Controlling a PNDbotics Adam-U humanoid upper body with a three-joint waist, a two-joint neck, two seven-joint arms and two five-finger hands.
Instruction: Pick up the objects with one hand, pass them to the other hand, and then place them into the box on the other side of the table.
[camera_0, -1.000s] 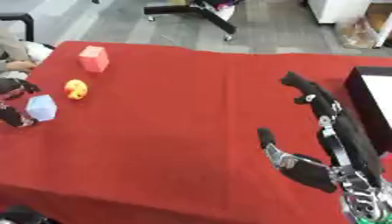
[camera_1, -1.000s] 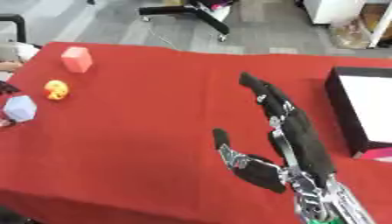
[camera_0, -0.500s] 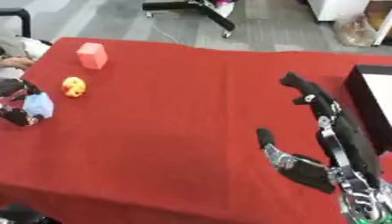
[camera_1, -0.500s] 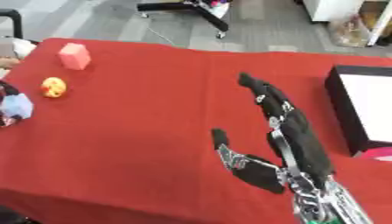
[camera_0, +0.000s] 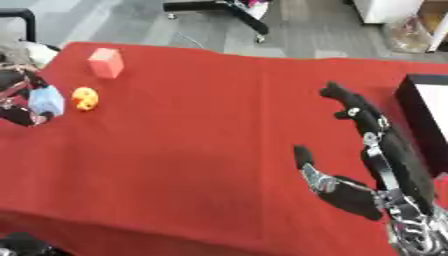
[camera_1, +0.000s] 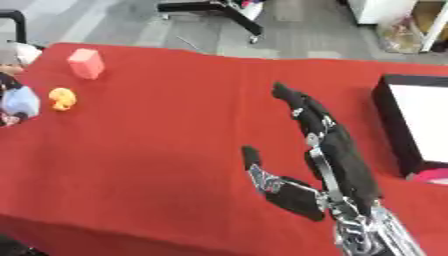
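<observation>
At the table's far-left edge the left hand (camera_0: 19, 100) curls its fingers round a pale blue faceted block (camera_0: 45, 100), probably light, rigid and slick, best gripped across opposite flat faces, while the right hand (camera_1: 325, 155) waits spread well apart, beside the black box (camera_1: 395, 125).

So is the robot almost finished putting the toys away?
Not nearly. The box shows no toys inside. The left hand is curled round the pale blue toy, not yet passed over. The right hand waits open. The yellow toy and pink block lie on the table.
</observation>
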